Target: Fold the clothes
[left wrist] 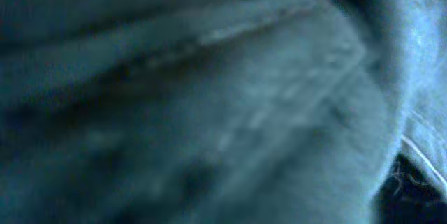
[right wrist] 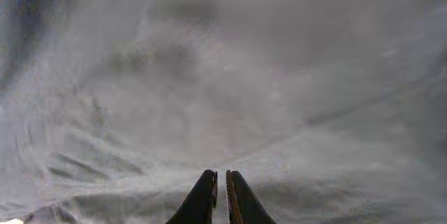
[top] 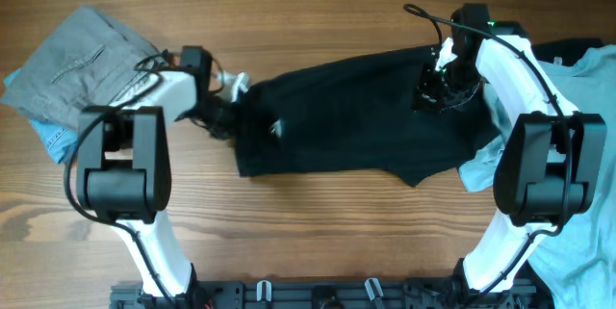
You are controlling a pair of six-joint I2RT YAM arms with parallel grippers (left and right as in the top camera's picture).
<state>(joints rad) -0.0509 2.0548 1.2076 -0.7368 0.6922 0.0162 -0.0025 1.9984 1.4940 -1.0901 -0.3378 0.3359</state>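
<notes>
- one wooden bench [top: 337,222] carries everything.
- black garment [top: 356,126] lies stretched across the bench's middle, its lower edge rumpled; i judge it wants pulling flat before any fold.
- pale blue t-shirt [top: 587,68] is heaped at the right, grey trousers [top: 77,54] far left over a blue denim piece [top: 48,134].
- right jaws: pressed together over the garment's right end; raise both ends evenly.
- left jaws: at its left edge, buried in cloth; i cannot tell their state.
</notes>
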